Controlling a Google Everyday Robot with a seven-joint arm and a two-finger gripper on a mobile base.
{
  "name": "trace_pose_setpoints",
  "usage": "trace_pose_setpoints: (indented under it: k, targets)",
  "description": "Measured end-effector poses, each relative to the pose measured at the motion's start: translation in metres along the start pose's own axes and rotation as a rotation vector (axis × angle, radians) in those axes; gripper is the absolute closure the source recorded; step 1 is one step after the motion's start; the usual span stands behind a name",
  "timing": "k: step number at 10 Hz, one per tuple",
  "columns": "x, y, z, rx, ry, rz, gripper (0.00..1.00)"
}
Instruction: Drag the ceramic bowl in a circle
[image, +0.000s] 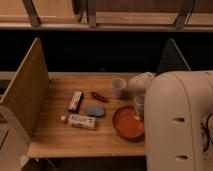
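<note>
The ceramic bowl (128, 123) is wide, shallow and orange-red. It sits on the wooden table (60, 140) near the front edge, right of centre. My gripper (140, 109) hangs from the white arm (175, 120) at the bowl's right rim, where arm and bowl meet. The arm's bulky white body hides the bowl's right edge and the table beyond it.
A small translucent cup (118, 86) stands behind the bowl. A red item (99, 96), a blue item (94, 111), a small box (75, 100) and a white tube (80, 120) lie left of the bowl. Wooden dividers (25, 95) flank the table.
</note>
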Motion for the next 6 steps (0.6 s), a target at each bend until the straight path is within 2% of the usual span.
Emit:
trace_pose_setpoints:
  k: [3,5,6]
  targets:
    - [-0.025,0.031,-0.008,-0.02,-0.028,-0.072,0.89]
    - [-0.025,0.053,-0.017,-0.04,-0.039,-0.109,0.89]
    - [-0.016,0.058,-0.019,-0.036,-0.018,-0.121,0.89]
